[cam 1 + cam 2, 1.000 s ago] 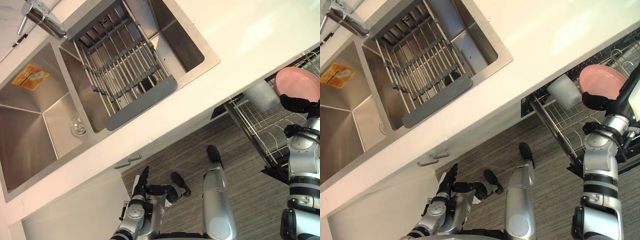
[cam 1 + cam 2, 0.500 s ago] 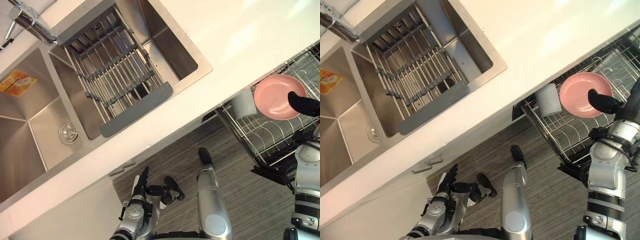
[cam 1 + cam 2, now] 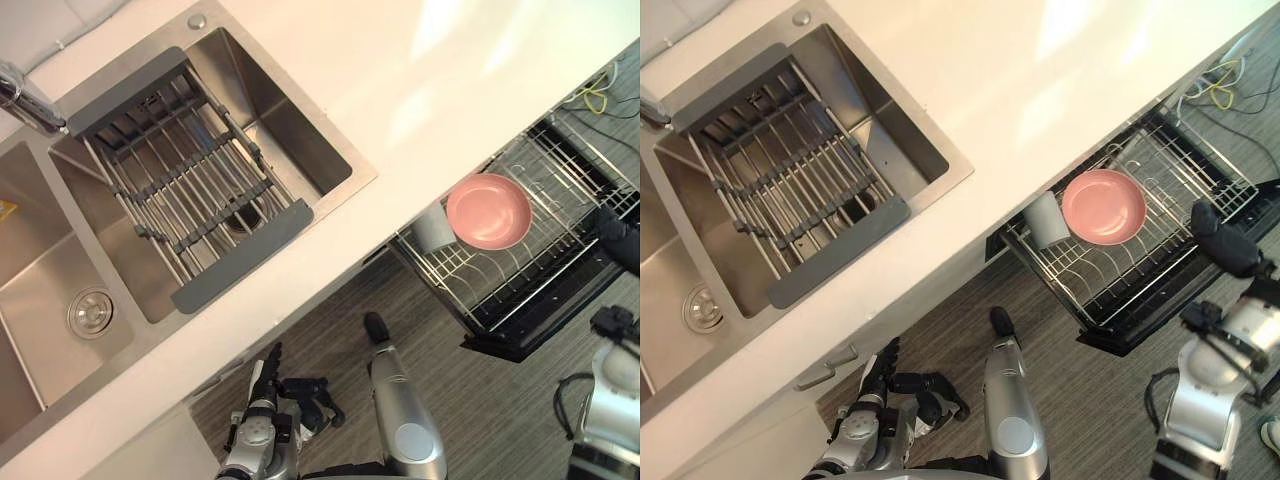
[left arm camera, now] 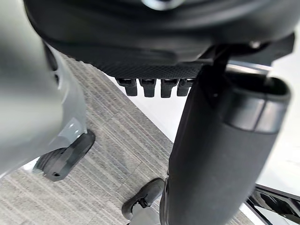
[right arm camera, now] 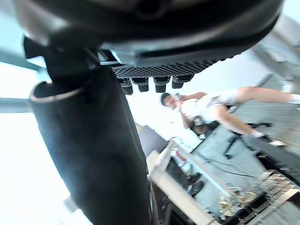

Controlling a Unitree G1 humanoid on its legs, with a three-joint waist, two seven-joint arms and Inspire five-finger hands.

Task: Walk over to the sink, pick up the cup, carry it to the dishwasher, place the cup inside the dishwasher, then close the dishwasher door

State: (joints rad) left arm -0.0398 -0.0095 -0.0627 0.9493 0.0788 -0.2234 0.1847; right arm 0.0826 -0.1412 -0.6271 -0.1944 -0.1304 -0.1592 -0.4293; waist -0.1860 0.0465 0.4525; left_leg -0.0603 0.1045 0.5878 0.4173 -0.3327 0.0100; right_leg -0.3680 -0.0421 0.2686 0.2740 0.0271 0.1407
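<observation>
A white cup sits in the pulled-out wire rack of the dishwasher, just under the counter's edge, beside a pink bowl. My right hand hangs at the rack's right side, apart from the bowl, open and empty; its wrist view shows the thumb and straight fingers with nothing between them. Low beside the cabinet, my left hand is open with nothing in it, its thumb over the floor.
A steel double sink lies to the left with a grey drain rack across it and a tap. The white counter runs diagonally. The dishwasher door lies open under the rack. Yellow cables lie beyond. A person sits far off.
The camera has swung, so the sink slid left and more of the dishwasher rack shows. My right hand has drawn back from the pink bowl to the rack's right side.
</observation>
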